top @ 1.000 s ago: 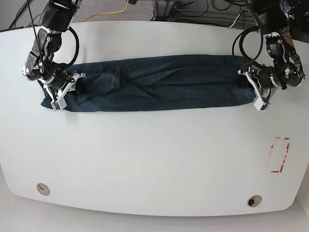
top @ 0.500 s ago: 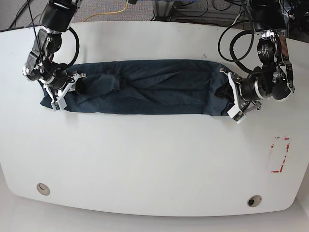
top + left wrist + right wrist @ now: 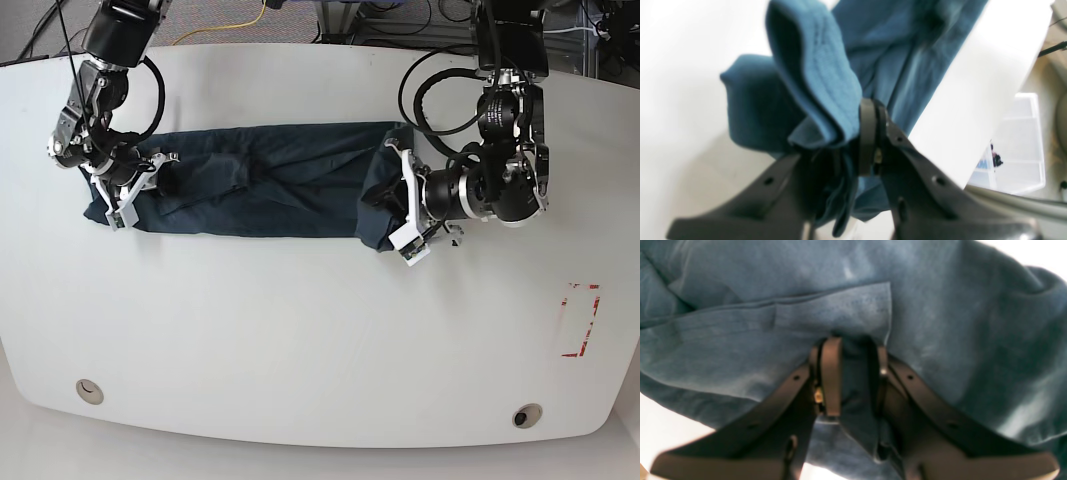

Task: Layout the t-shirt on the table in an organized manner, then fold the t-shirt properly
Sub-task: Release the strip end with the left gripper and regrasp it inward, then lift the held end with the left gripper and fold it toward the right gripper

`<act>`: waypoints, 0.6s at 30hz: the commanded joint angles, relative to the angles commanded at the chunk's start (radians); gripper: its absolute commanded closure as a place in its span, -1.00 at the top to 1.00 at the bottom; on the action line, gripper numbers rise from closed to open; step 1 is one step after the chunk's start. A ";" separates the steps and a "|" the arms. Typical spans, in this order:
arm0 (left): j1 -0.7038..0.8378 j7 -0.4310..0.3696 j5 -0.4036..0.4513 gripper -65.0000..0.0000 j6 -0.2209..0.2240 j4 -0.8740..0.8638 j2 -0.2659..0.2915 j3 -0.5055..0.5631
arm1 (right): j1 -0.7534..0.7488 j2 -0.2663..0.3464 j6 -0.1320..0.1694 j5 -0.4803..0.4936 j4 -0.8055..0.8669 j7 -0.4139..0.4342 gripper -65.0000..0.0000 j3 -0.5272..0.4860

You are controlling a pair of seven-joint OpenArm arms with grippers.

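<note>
Right gripper point(image 3: 128, 195) clamped on the left end of the t-shirt point(image 3: 270, 180), a long folded band lying on the table point(image 3: 300, 340). Further right, left gripper point(image 3: 398, 205) pinching the other end, apparently lifted and doubled back over.

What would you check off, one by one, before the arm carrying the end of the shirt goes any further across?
1. Left gripper has a firm hold on the t-shirt: ok, its wrist view shows the fabric bunched and pinched between the fingers.
2. Right gripper pins the other end: ok, its wrist view shows the jaws shut on a fold of cloth.
3. Carried end lifted off the table: ok, it curls up above the flat part.
4. Rest of the shirt lying flat: not ok, creases run along the middle.
5. Fold edges lined up: cannot tell, the carried end hides what lies beneath.
6. Red tape mark kept out of the way: ok, it sits well apart.
</note>
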 joint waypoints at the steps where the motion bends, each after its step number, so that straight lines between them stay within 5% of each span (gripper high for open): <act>1: 0.000 0.000 0.000 -0.93 0.000 0.000 0.015 0.005 | 0.000 0.000 0.000 0.000 0.000 0.000 -0.57 0.000; 14: -0.028 -0.002 0.002 -0.92 0.000 -0.026 0.121 0.041 | 0.003 -0.025 0.000 0.000 0.002 0.000 -0.57 0.000; 18: -0.035 -0.002 -0.002 -0.73 0.000 -0.075 0.133 0.041 | 0.003 -0.026 0.000 0.000 0.002 0.000 -0.57 0.000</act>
